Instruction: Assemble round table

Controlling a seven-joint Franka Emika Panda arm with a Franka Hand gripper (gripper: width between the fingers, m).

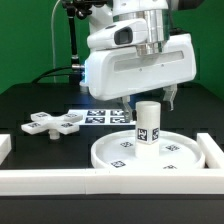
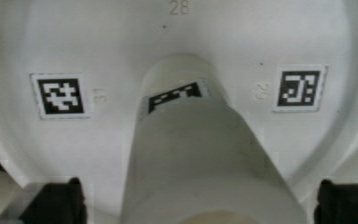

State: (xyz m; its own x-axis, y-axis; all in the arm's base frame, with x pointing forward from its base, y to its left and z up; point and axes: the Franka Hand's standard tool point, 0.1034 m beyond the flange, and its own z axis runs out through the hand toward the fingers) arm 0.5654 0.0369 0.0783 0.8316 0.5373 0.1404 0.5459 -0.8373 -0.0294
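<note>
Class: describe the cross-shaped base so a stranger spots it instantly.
Start at the black table. To the exterior view's left of the round disc, a flat white piece lies: the cross-shaped base. Unlike the disc and the upright cylinder leg, it has four arms.

This is a robotics lab bench, not a home or a shop. A white robot arm (image 1: 135,55) stands over a matte black table (image 1: 30,100) before a plain green backdrop (image 1: 25,40). White rails (image 1: 100,182) fence the work area, and a marker board (image 1: 100,117) lies flat on the table. The white plastic parts (image 1: 120,150) carry square black-and-white tags (image 1: 147,132), as on the board.
</note>
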